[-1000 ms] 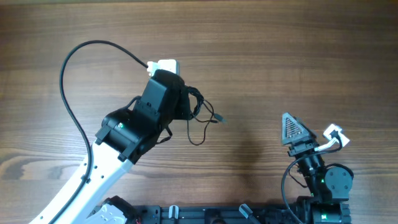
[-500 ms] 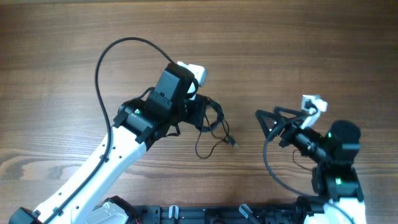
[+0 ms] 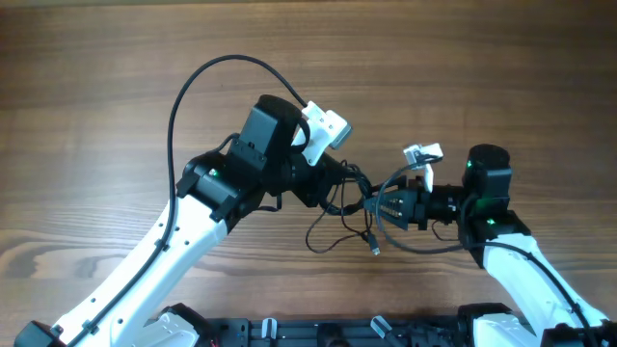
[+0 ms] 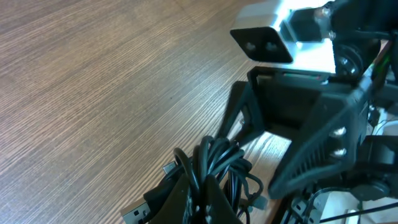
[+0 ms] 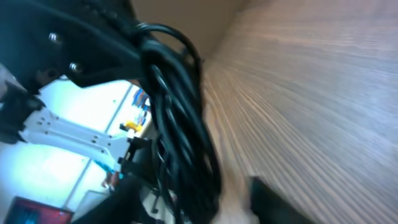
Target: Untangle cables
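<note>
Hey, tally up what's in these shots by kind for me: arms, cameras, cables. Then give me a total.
robot arms: 2
white wrist cameras: 2
cable bundle: 1 (cords in it too tangled to count separately)
Total: 5

Left pincer (image 3: 341, 184) tight, right pincer (image 3: 379, 205) agape.
</note>
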`<state>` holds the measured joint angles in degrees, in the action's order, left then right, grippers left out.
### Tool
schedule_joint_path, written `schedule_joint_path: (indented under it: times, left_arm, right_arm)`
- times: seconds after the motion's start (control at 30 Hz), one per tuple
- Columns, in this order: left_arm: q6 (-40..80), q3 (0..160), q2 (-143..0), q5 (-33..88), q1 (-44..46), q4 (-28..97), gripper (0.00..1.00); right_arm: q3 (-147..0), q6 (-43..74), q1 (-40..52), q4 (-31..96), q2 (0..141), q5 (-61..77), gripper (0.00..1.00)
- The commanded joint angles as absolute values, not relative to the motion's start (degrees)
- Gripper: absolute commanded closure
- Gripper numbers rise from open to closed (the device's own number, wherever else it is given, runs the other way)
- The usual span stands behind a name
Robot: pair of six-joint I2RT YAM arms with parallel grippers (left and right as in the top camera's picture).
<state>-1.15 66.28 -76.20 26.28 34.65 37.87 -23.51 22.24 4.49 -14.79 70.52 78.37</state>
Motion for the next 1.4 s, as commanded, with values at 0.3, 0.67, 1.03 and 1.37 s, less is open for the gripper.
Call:
schedule_joint_path:
  times: [0.3,0.67,1.03,1.37]
  left_arm:
    - [28.8,66.7,-76.2,-0.9,34.2,34.1,0.96]
    - [43.1,66.7,-76.2,-3.1,30.6,34.6,0.96]
    - [23.4,66.7,-78.4,12.4,30.6,38.2,0.82]
    - [35.4,62.8,-89.1,12.6,38.8,53.5,0.39]
  right_arm:
    - [-24.4,24.8,6.6,-16.7,70.9,75.5,0.96]
    - [-24.4,24.2,6.6,-17.1,70.9,72.2,0.53]
    - [-24.4,26.6,6.6,-18.6,70.9,66.3,0.07]
    - [-24.4,30.2,6.6,-7.5,70.9,50.4,0.0]
